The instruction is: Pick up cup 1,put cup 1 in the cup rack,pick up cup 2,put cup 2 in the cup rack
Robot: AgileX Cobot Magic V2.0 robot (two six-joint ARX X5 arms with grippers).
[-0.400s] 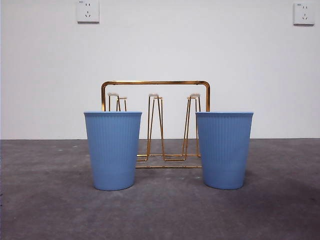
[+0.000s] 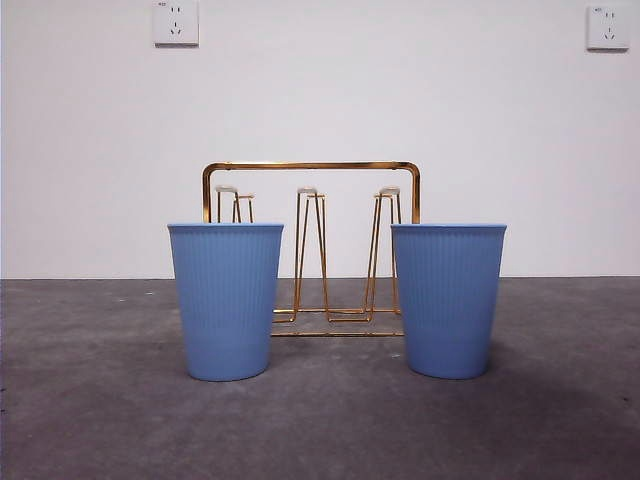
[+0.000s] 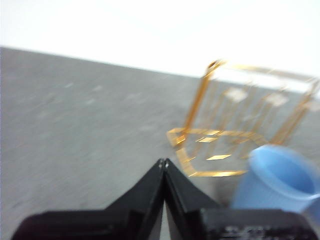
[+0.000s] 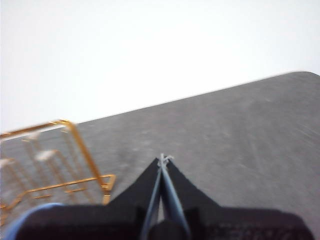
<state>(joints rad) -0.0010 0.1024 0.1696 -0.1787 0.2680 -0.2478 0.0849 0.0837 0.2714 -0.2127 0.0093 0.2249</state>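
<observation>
Two blue ribbed cups stand upright on the grey table in the front view, one on the left (image 2: 226, 300) and one on the right (image 2: 448, 298). The gold wire cup rack (image 2: 312, 245) stands behind and between them, its prongs bare. Neither arm shows in the front view. In the left wrist view my left gripper (image 3: 163, 162) is shut and empty, above the table, with one blue cup (image 3: 277, 180) and the rack (image 3: 240, 125) beyond it. In the right wrist view my right gripper (image 4: 162, 159) is shut and empty, with the rack (image 4: 55, 160) and a cup's rim (image 4: 30, 215) to one side.
A white wall with two sockets (image 2: 176, 22) (image 2: 608, 27) stands behind the table. The grey table top (image 2: 320, 420) stretches in front of the cups and to both sides.
</observation>
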